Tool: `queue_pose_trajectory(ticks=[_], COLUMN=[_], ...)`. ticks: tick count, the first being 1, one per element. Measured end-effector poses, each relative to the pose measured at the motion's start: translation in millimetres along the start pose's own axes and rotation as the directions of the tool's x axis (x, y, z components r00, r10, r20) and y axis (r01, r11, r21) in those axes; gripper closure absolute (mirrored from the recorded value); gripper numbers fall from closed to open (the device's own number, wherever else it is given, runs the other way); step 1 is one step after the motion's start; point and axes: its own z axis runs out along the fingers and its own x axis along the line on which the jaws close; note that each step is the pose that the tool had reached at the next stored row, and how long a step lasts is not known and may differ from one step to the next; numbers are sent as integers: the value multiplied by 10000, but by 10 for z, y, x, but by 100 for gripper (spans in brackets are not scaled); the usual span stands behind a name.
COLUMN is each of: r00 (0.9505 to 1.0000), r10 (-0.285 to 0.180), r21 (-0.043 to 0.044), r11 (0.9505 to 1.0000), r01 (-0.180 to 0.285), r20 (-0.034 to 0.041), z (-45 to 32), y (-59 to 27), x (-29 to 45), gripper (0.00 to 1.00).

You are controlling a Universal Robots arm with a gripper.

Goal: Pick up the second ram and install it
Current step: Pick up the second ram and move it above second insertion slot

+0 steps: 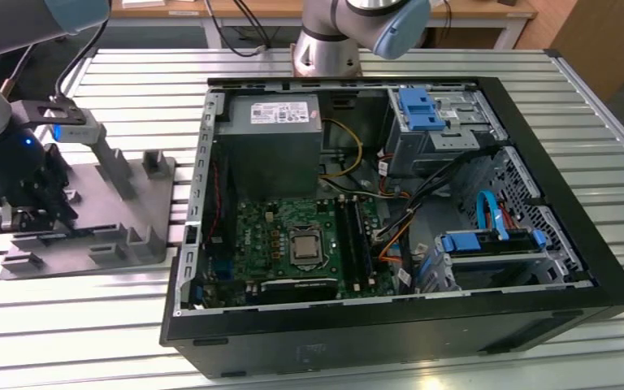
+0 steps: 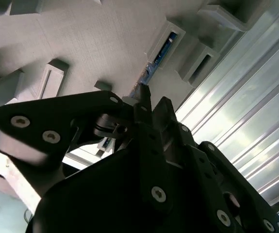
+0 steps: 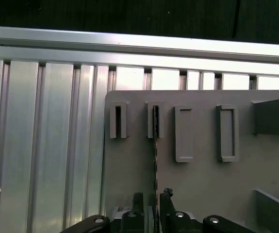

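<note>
The tool (image 3: 152, 195) stands open astride the second ram (image 3: 155, 145), probably light, stiff and fragile, best pinched across its flat faces.

Thin dark second ram (image 3: 155, 145) stands edge-on, apparently slotted.

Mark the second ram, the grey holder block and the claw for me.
second ram (image 3: 155, 158): first wrist view, thin dark edge.
grey holder block (image 3: 202, 189): first wrist view, bare flat face.
claw (image 3: 152, 198): first wrist view, midway between its fingertips.
</note>
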Motion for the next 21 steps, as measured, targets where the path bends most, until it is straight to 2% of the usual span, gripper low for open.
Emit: queue_pose_trajectory(ticks=[2, 10, 21], r00=[10000, 10000, 10000], r10=[-1, -2, -1], r21=[0, 1, 0], r11=[10000, 10000, 10000], r01=[1, 2, 1], r20=[0, 1, 0], z=[0, 11, 119], y=[0, 3, 11], x=[0, 0, 1], gripper=[65, 65, 65])
